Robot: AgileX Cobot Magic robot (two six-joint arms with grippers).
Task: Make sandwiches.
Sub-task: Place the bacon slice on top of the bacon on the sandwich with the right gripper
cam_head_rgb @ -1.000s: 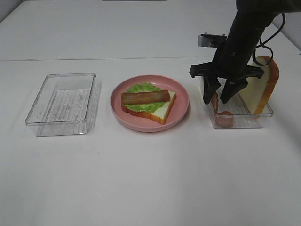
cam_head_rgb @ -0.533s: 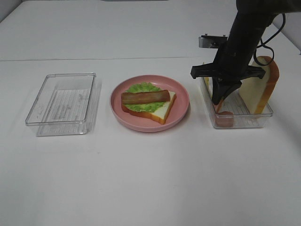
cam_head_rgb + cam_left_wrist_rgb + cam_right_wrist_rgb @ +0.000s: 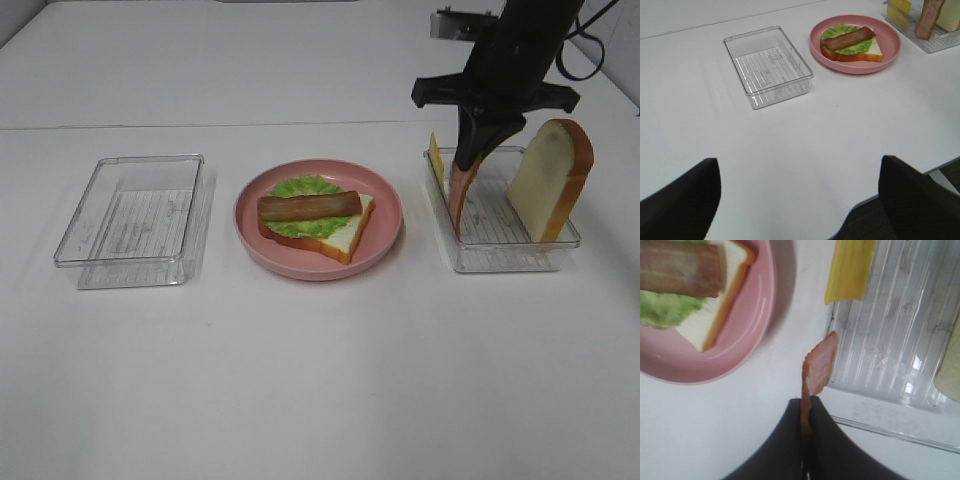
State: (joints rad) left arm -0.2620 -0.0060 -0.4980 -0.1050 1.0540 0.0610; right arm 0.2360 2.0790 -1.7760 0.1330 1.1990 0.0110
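On the pink plate lies an open sandwich: a white bread slice with a green lettuce leaf and one brown bacon strip on top. My right gripper hangs above the right clear tray, shut on a second bacon strip that dangles over the tray's near-left side. In the right wrist view the gripper pinches the strip by its end. A yellow cheese square and an upright bread slice stand in that tray. My left gripper stays open, far from the plate.
An empty clear tray sits left of the plate, and the left wrist view shows it too. The table's front edge runs close under the left gripper.
My right gripper shut on the bacon strip inside the right tray, then rose with it, pulling the strip up and out of the tray's front corner. The left arm has not moved.
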